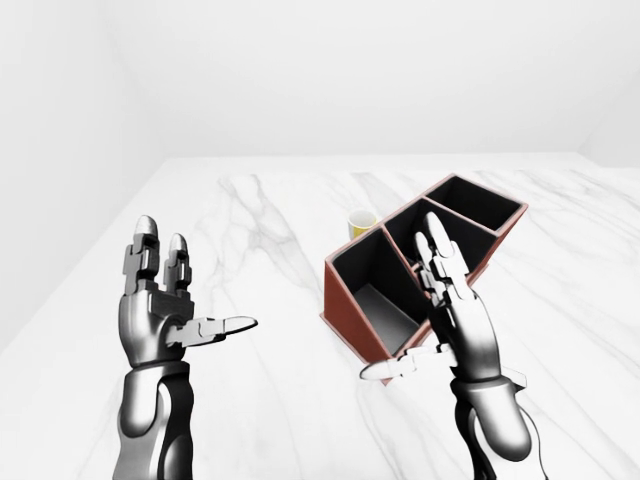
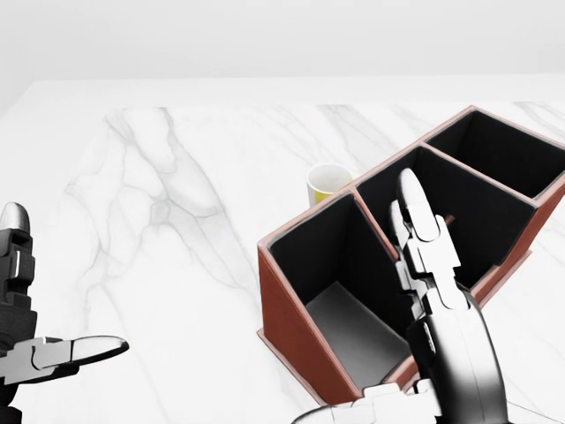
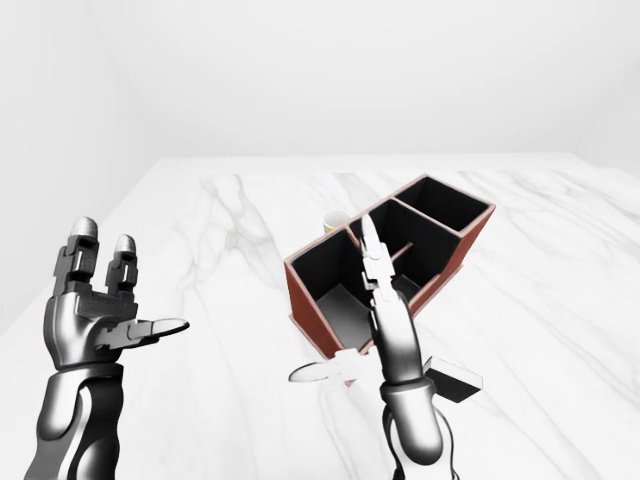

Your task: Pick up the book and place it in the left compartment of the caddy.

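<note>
- Oddly, the book [image 3: 452,380] shows only in part: a dark slab with a pale edge lying flat on the table [image 1: 270,230], just to the right of the right forearm in the right-eye view and near the caddy's low end. Most of it is hidden by the arm.
- Next, the caddy [image 2: 291,300], a red-brown box with black lining, sits askew on the marble; its left compartment [image 2: 349,322] is the nearest one, low-walled and with nothing in it.
- A yellow cup [image 2: 328,183] stands just beyond the caddy, at its upper left in the head view.
- Right hand [image 1: 455,320] is raised over the caddy's near end, fingers straight and spread, thumb out, holding nothing.
- Left hand [image 1: 160,310] is up and well apart to the left, likewise wide and holding nothing.
- By my reading the pick-up is not yet begun. The next move calls for lowering the right hand down and to the right onto the book, then closing round its edge.
</note>
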